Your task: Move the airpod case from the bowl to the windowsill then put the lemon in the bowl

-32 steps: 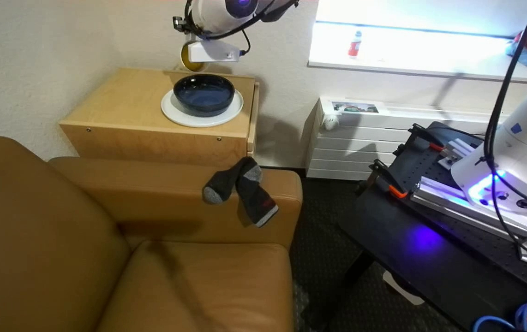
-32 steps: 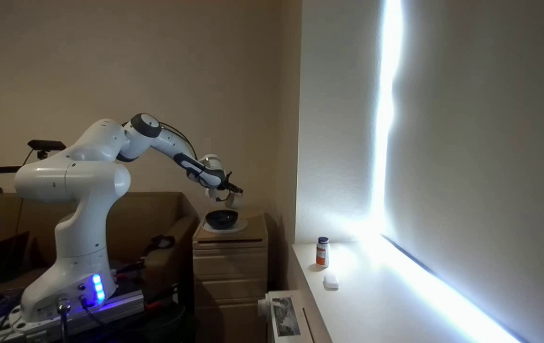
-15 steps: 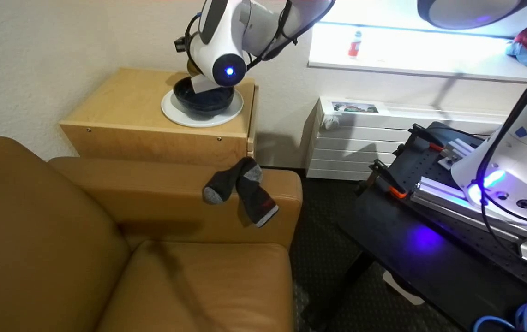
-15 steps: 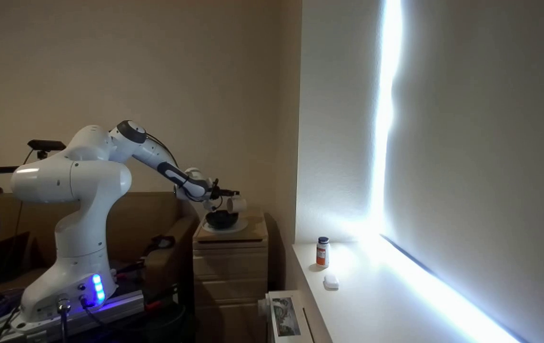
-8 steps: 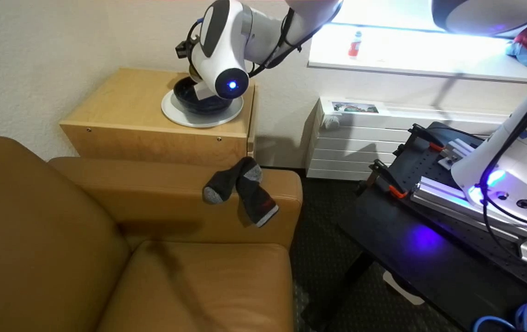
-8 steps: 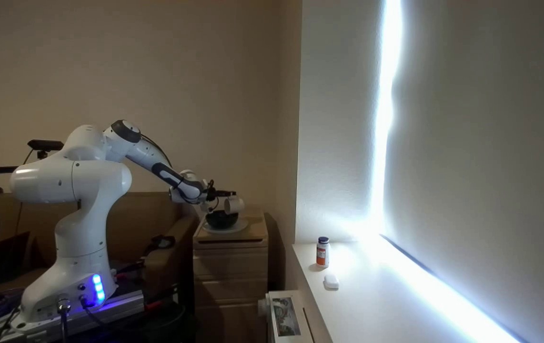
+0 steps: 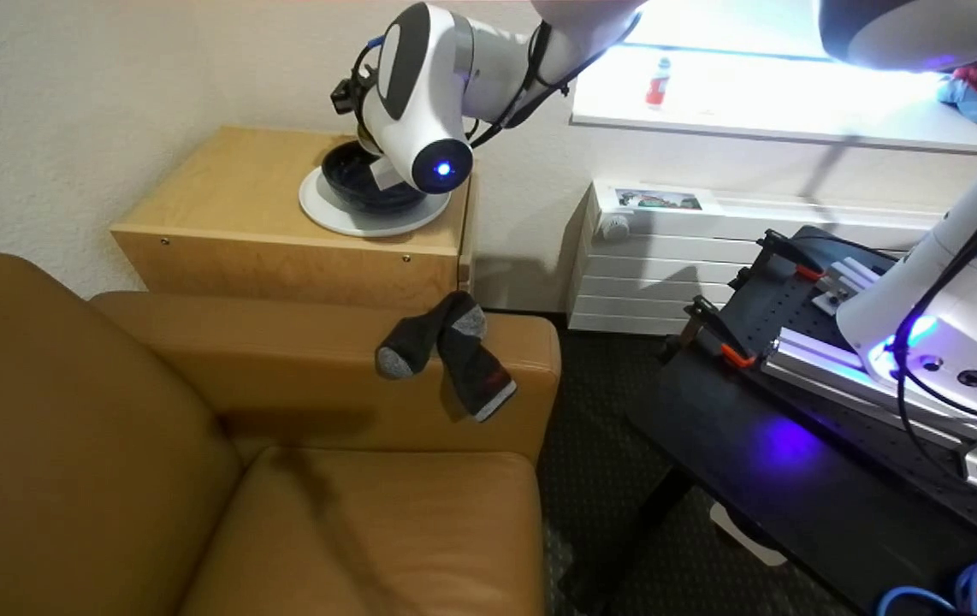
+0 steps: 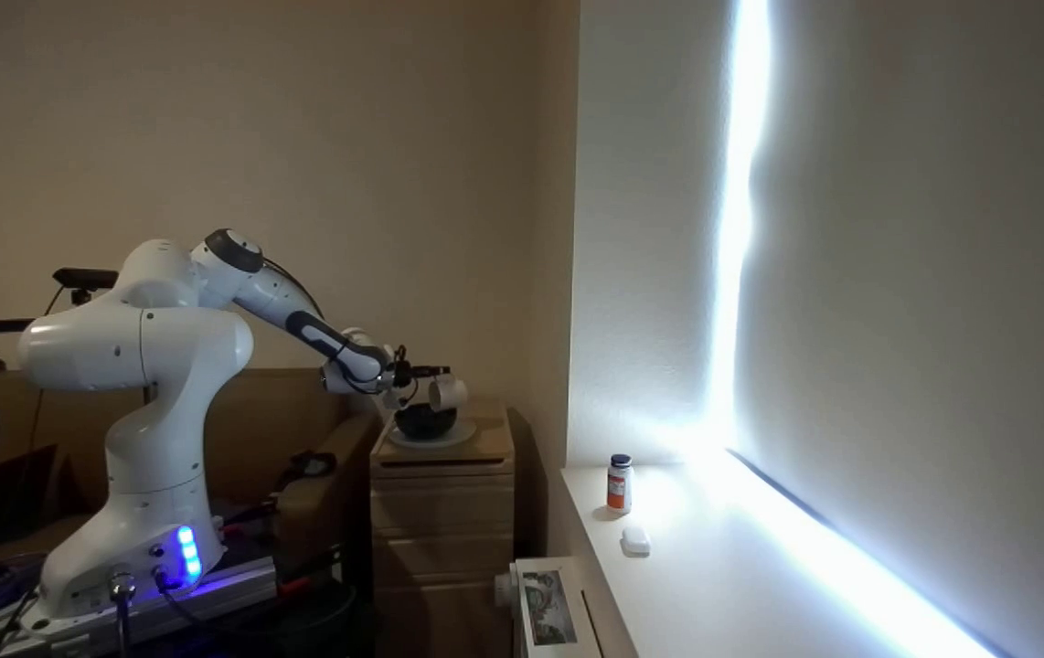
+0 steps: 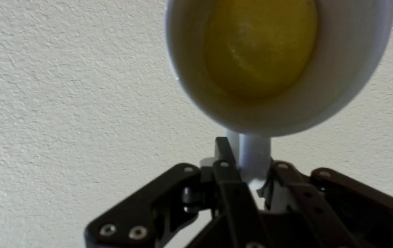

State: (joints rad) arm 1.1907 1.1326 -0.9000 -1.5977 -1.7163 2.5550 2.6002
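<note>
Lemon (image 9: 260,48) in cup (image 9: 349,57), bowl (image 7: 360,192) on plate (image 7: 350,225); airpod case (image 8: 635,541) on windowsill (image 8: 714,594)

So I've got a white mug (image 9: 268,120) up close in my wrist view, a round white plate (image 7: 360,225) sitting on the wooden table (image 7: 198,188), and dark gray socks (image 7: 459,351) flopped over the tan couch armrest (image 7: 300,334). Also a white radiator (image 7: 651,291), plus a dark-capped pill bottle (image 8: 619,489) standing upright.

The wrist view, just behind the end effector (image 9: 250,160), faces a cup (image 9: 286,110). In an exterior view, the camera looks down past a sofa (image 7: 317,385); in an exterior view, nearly level over the windowsill (image 8: 696,594). Both, well apart from the end effector, share the bowl (image 7: 352,184).
</note>
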